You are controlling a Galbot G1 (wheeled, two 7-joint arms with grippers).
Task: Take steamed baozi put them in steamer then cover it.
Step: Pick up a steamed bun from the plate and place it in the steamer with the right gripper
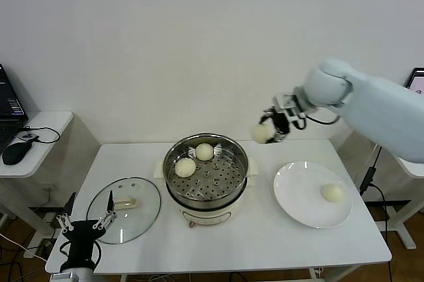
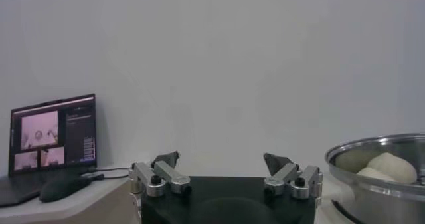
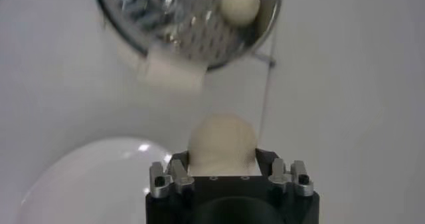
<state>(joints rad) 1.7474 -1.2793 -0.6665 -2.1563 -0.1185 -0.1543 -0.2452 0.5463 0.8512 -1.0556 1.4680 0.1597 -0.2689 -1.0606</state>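
Observation:
The steel steamer [image 1: 206, 175] stands mid-table on its white base, with two baozi [image 1: 185, 167] [image 1: 205, 152] on the perforated tray. My right gripper [image 1: 271, 131] is shut on a third baozi [image 1: 262, 134] and holds it in the air to the right of the steamer; the right wrist view shows that bun [image 3: 222, 143] between the jaws with the steamer [image 3: 192, 19] beyond it. A fourth baozi [image 1: 332, 192] lies on the white plate [image 1: 301, 197]. The glass cover [image 1: 124, 208] lies flat left of the steamer. My left gripper [image 1: 85, 224] is open and empty by the cover.
A side table with a mouse [image 1: 14, 153] and a laptop stands at the left; the laptop [image 2: 53, 141] shows in the left wrist view. The table's front edge runs just below the cover and the plate. A wall is behind the table.

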